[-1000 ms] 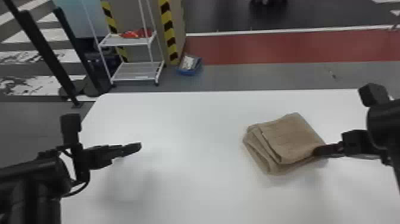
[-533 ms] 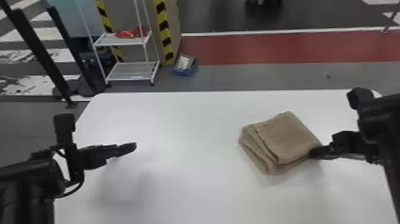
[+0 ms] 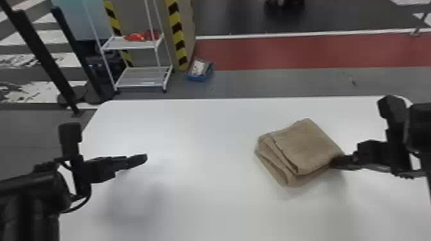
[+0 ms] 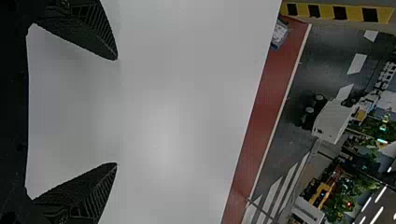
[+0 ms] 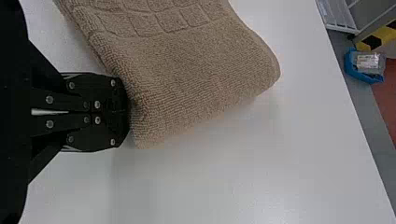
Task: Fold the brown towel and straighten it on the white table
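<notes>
"Right gripper (image 5: 122,112) nearer?"
"Yes: fingers together, touching a corner of the brown towel (image 3: 304,145). Whether they pinch cloth, I can't tell. It lies leftward from them, on the right side of the table (image 3: 198,144)."
"Left gripper (image 4: 116,111)?"
"Spread, well apart."

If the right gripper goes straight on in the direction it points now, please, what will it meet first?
Most likely the brown towel: the right gripper already has its fingertips at the towel's edge. Whether they would push it or slide beneath is hard to tell.
</notes>
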You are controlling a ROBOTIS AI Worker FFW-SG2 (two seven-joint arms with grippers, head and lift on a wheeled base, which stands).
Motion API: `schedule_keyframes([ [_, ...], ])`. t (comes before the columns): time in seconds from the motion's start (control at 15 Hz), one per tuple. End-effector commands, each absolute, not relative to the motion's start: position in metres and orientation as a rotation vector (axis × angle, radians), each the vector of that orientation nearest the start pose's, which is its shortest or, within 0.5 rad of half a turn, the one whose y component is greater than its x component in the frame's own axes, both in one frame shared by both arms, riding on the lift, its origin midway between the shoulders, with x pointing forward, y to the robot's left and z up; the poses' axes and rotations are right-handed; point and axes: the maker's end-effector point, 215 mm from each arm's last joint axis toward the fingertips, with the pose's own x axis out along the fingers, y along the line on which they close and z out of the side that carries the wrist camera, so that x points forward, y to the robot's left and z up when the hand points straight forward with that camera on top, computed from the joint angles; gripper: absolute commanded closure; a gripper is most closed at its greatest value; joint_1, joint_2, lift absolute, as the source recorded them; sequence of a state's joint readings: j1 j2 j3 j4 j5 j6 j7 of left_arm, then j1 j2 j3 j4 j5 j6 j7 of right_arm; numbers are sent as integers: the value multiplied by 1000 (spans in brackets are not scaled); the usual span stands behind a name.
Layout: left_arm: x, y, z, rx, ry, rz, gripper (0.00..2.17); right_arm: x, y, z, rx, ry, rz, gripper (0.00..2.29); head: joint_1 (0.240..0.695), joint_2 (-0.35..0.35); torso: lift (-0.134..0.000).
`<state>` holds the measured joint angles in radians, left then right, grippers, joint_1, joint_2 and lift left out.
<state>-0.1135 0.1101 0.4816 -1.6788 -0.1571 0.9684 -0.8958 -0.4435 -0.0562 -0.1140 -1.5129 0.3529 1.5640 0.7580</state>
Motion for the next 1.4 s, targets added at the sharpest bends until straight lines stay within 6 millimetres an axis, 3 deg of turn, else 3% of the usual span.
schedule_keyframes([
  [0.0,512,369,-438,-315,654,-276,70,528,-235,-450,333,1131,265,2047,695,130,-124],
  [0.4,514,369,-438,-314,653,-279,70,538,-233,-425,329,1063,287,2047,695,143,-124],
  [0.67,514,369,-437,-314,651,-280,70,552,-233,-374,303,940,338,2027,695,141,-124],
  [0.8,513,370,-437,-314,652,-280,70,553,-227,-347,285,884,390,1727,695,144,-124],
  [0.87,514,369,-437,-312,651,-280,70,551,-220,-333,287,856,430,1204,695,147,-124],
  [0.93,515,368,-437,-312,652,-283,70,549,-213,-321,283,827,462,316,695,150,-124],
  [1.0,515,367,-437,-313,653,-284,70,547,-204,-318,268,819,480,-2,695,155,-124],
  [1.13,515,367,-438,-311,655,-285,70,543,-174,-321,202,842,529,-2,695,164,-124],
  [1.33,515,367,-438,-312,656,-284,70,531,-123,-359,62,956,567,33,695,208,-124],
])
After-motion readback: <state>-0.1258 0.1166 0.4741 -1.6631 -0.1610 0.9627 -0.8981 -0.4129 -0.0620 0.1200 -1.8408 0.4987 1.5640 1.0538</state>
